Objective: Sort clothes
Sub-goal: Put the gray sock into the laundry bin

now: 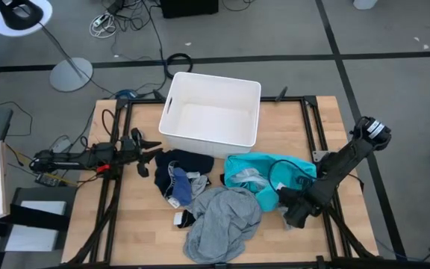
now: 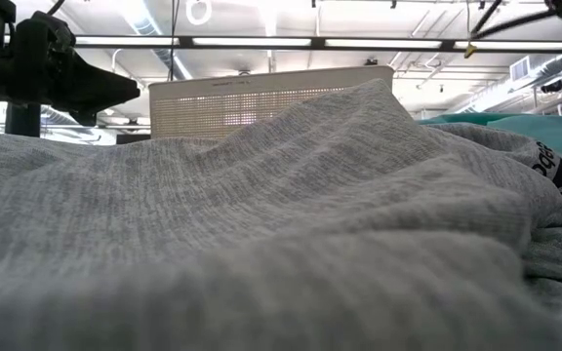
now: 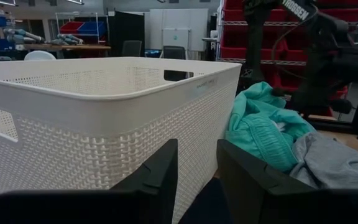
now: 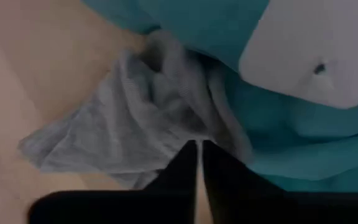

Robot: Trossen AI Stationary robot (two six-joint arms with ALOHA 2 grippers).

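Lying in a loose heap on the near half of the wooden table (image 1: 125,224), the clothes are seen just in front of the empty white bin (image 1: 210,110), which stands at the far middle. The large grey shirt (image 1: 222,220) is crumpled at the near centre, the turquoise garment (image 1: 263,175) is spread to its right, the dark navy pieces (image 1: 184,164) are bunched to its left close to the bin, and a small sock (image 1: 182,218) is tucked at the shirt's left edge. All of it is judged to be light, limp cloth that will drape and drag, so a raised fold or bunched ridge is the better place to pinch than a flat layer. The right gripper (image 4: 199,163) is lowered at the near right of the heap, its fingers pressed nearly together over a small grey piece (image 4: 123,118) beside the turquoise cloth; whether fabric is actually caught between them cannot be told for sure from the blurred wrist view. The left gripper (image 1: 146,155) is held raised at the left, by the bin's near-left corner, fingers spread and empty. Bare table is left on both sides, while the bin's wall and the table's near edge, over which the shirt hangs slightly, are the limits to be minded.
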